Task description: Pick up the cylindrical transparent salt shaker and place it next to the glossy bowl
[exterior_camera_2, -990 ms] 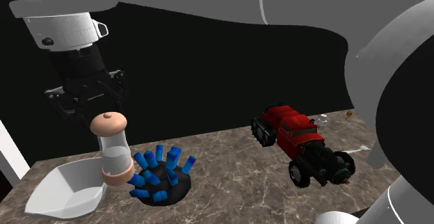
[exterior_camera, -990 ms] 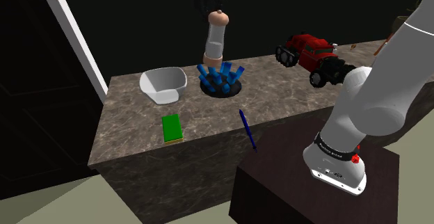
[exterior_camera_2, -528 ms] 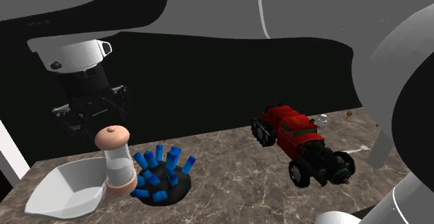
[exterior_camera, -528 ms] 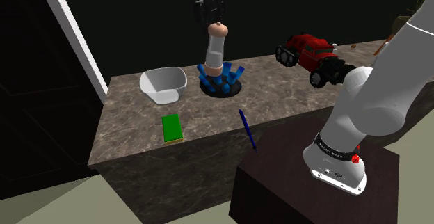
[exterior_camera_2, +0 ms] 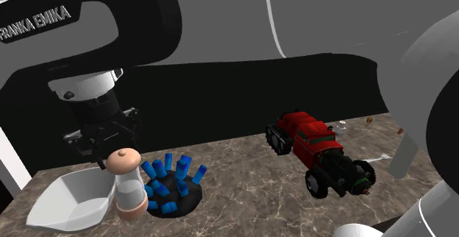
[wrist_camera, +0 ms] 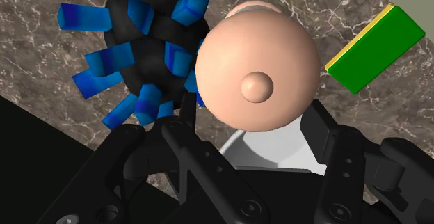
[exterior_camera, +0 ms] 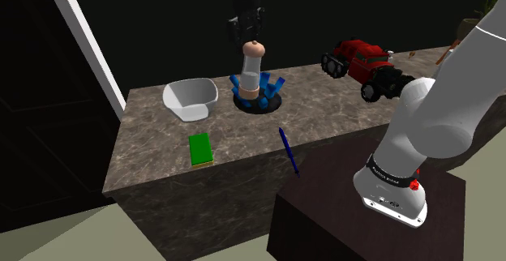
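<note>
Looking at the shoulder view, you have the gripper (exterior_camera: 246,34) hanging in the upper middle of the frame, directly over the salt shaker (exterior_camera: 252,69). Its black fingers are spread apart and clasp the shaker by its cap. The wrist view shows one finger (wrist_camera: 174,129) on each side of the shaker's round peach cap (wrist_camera: 254,73).

The shaker hangs upright above the dark marbled counter (exterior_camera: 154,138), with a clear body between a peach cap and a peach base. In the second exterior view you see it at the lower left (exterior_camera_2: 129,188), just beside the white bowl (exterior_camera_2: 66,199) and close against a black holder full of blue pegs (exterior_camera_2: 173,188). The gripper (exterior_camera_2: 103,146) holds its cap there. The shaker does not touch the bowl.

In the shoulder view the bowl (exterior_camera: 190,97) sits left of centre, and the holder (exterior_camera: 274,87) is behind the shaker. A green block (exterior_camera: 199,149) and a blue pen (exterior_camera: 288,150) lie nearer the counter's front edge. A red and black toy tractor (exterior_camera: 365,65) stands at the upper right.
</note>
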Available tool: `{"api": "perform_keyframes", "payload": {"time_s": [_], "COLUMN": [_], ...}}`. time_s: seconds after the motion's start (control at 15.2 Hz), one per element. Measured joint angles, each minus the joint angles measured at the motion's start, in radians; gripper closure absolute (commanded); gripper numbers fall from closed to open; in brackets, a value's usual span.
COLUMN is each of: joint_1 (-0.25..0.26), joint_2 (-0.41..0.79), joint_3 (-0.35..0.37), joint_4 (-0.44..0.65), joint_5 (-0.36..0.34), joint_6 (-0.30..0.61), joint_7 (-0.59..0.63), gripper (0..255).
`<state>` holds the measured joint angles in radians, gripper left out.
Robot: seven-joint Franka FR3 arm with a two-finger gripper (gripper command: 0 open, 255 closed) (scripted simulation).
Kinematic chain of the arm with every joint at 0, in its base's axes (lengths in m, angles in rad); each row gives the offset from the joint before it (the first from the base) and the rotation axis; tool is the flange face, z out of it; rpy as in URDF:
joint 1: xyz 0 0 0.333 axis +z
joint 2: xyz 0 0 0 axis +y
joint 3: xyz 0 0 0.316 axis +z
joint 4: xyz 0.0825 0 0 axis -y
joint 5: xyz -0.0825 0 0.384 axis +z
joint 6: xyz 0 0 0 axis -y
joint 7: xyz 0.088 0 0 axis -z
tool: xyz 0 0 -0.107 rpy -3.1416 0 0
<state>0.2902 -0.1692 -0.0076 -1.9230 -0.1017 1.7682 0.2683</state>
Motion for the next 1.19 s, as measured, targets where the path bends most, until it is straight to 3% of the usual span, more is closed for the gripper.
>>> {"api": "perform_keyframes", "payload": {"time_s": [1.19], "joint_1": [-0.001], "joint_2": [0.031], "joint_3": [-0.001], "joint_4": [-0.21], "joint_5": [-0.008], "joint_6": [0.24], "joint_7": [0.025], "gripper": [255]}}
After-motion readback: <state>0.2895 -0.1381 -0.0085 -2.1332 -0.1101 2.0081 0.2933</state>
